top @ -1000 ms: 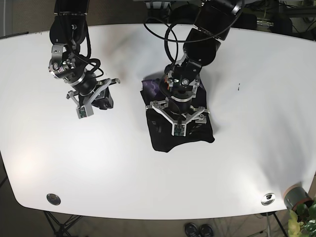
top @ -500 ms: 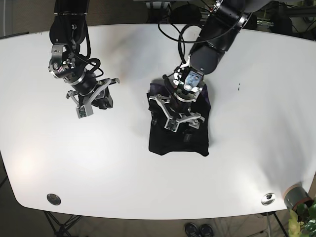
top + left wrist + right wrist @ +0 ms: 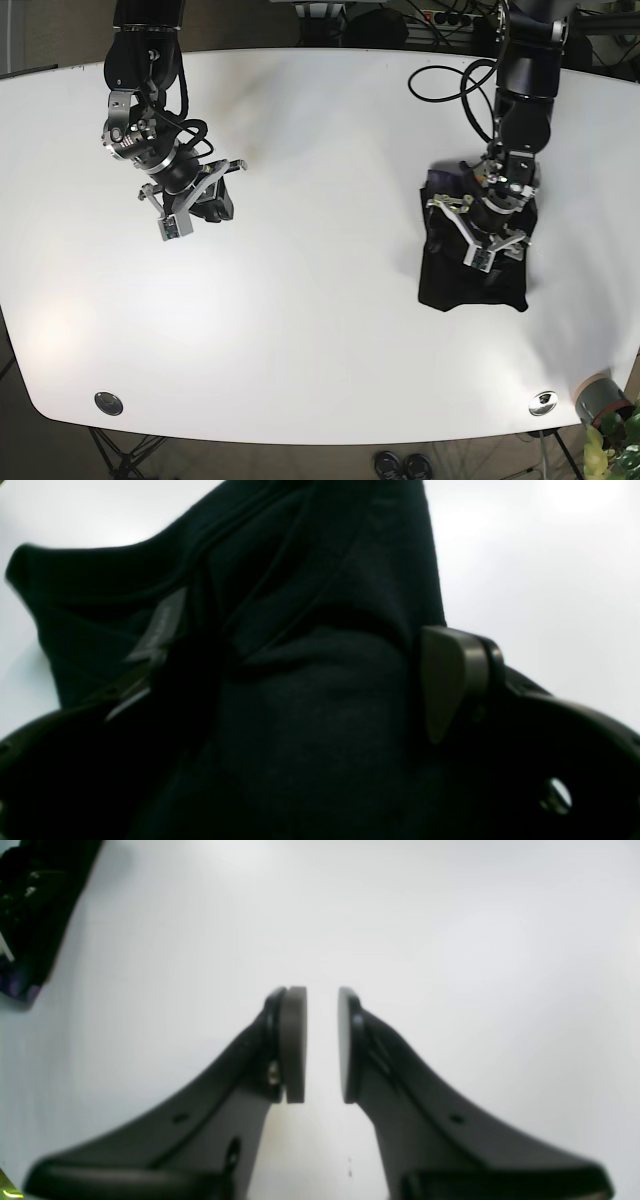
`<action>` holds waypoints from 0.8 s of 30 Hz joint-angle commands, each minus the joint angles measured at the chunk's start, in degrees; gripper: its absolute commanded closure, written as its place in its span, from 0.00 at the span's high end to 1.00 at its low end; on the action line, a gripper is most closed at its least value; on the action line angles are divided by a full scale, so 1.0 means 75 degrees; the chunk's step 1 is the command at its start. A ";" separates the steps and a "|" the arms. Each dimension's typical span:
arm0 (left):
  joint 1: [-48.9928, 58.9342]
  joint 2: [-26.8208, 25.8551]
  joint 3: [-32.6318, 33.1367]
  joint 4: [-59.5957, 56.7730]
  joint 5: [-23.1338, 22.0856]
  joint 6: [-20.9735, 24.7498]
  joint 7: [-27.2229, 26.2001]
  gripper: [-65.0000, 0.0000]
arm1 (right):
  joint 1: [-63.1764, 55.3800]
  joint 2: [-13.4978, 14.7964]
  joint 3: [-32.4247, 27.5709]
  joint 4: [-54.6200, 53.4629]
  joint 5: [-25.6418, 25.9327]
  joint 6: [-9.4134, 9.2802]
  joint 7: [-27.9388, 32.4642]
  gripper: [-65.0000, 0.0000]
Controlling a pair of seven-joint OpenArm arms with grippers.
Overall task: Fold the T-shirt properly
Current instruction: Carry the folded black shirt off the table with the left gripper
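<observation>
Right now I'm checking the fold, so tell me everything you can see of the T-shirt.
The T-shirt is black knit cloth, folded into a compact, roughly rectangular bundle lying on the white table, toward the left arm's side. The left pincer rests on its upper part. In the left wrist view, creased layers bunch up between the fingers.

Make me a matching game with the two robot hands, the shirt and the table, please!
Things:
1. left gripper
2. right gripper
3. T-shirt
4. table

States:
A. white
B. black, bunched in a folded pile
C. over bare tabletop, pads slightly apart, holding nothing
D. down on the cloth

Pairs: 1-D, 2-C, 3-B, 4-A
</observation>
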 commanded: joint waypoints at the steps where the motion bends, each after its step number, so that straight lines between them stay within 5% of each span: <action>1: 0.0115 -0.0540 -0.0334 -0.0393 0.0556 -0.0384 0.0967 0.86 | 0.0119 -0.0017 -0.0001 0.0182 0.0153 0.0050 0.0160 0.14; 13: 0.0092 -0.2392 -0.1893 -0.2397 0.0544 -0.2494 0.0932 0.86 | 0.0119 -0.0028 -0.0024 0.0205 0.0141 0.0050 0.0160 0.14; 18: 0.0092 -0.3131 -0.1905 -0.2843 0.0532 -0.2857 0.0850 0.86 | 0.0107 -0.0028 -0.0012 0.0440 0.0141 0.0050 0.0160 0.14; 24: 0.0104 -0.3916 -0.1858 -0.3956 0.0016 -0.2857 -0.0170 0.86 | 0.0084 -0.0028 -0.0012 0.0463 0.0141 0.0050 0.0160 0.14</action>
